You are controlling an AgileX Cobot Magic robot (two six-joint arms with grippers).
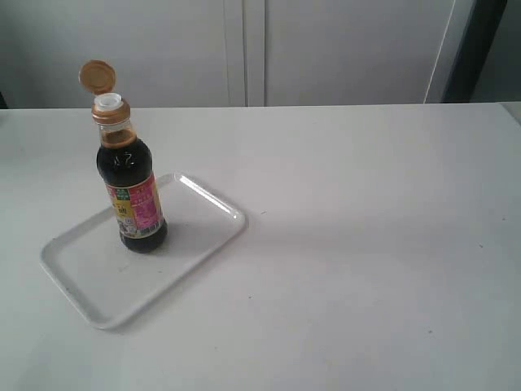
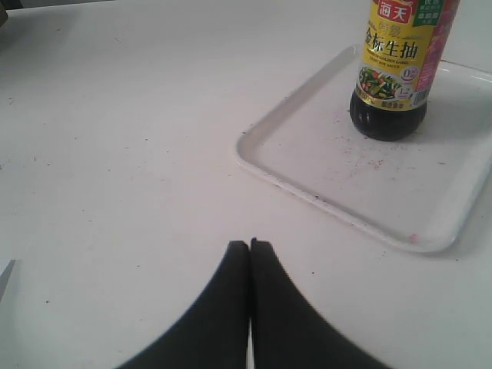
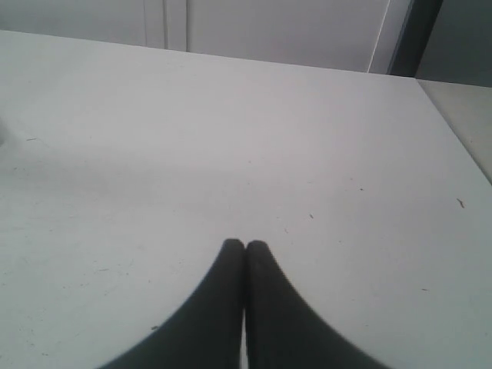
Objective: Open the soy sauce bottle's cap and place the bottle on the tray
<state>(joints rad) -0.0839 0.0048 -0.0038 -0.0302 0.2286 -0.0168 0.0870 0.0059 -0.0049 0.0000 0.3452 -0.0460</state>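
Note:
The soy sauce bottle [image 1: 134,195] stands upright on the white tray [image 1: 89,273] at the left of the exterior view. Its golden-brown cap [image 1: 98,76] is flipped open on its hinge, and the white spout [image 1: 108,103] shows. In the left wrist view the lower part of the bottle [image 2: 392,77] stands on the tray [image 2: 369,200], well apart from my left gripper [image 2: 250,243], which is shut and holds nothing. My right gripper [image 3: 245,244] is shut too, over bare table. Neither gripper shows in the exterior view.
The white table [image 1: 366,244] stretches to the right of the tray. Pale cabinet doors [image 1: 244,49] stand behind its far edge. The table's right edge [image 3: 453,131] shows in the right wrist view.

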